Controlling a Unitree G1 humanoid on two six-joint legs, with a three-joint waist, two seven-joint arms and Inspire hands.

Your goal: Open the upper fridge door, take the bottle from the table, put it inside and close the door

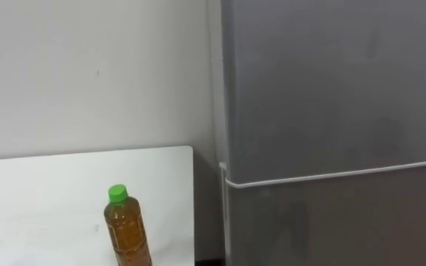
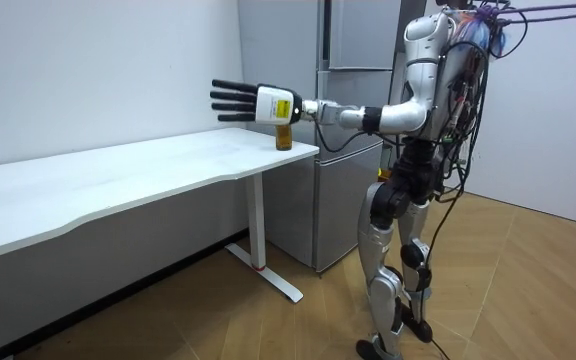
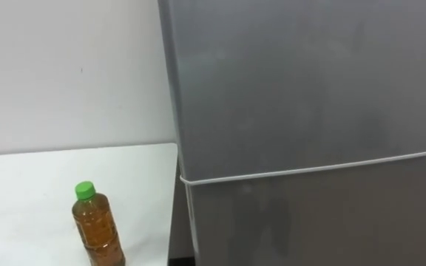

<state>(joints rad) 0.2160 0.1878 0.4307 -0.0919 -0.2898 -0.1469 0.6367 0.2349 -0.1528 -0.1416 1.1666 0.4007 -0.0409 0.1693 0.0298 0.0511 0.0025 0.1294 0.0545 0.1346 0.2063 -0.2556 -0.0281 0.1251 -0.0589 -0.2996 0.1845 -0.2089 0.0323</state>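
Note:
A clear bottle [image 1: 128,229] of amber drink with a green cap stands upright on the white table [image 1: 43,199], near the table's end beside the fridge. The grey fridge [image 1: 331,96] rises to the right of it, all three of its doors closed; a pale seam [image 1: 331,176] divides the upper door from the one below. In the room view I stand facing the fridge with my left arm stretched out level over the table's end. My left hand [image 2: 258,103] is open, fingers straight, just in front of the bottle [image 2: 284,138] and apart from it.
A plain white wall [image 1: 87,74] runs behind the table. A narrow dark gap separates the table's end from the fridge's side. In the room view the long table [image 2: 118,180] reaches far to the room view's left, and wooden floor [image 2: 528,290] lies open behind me.

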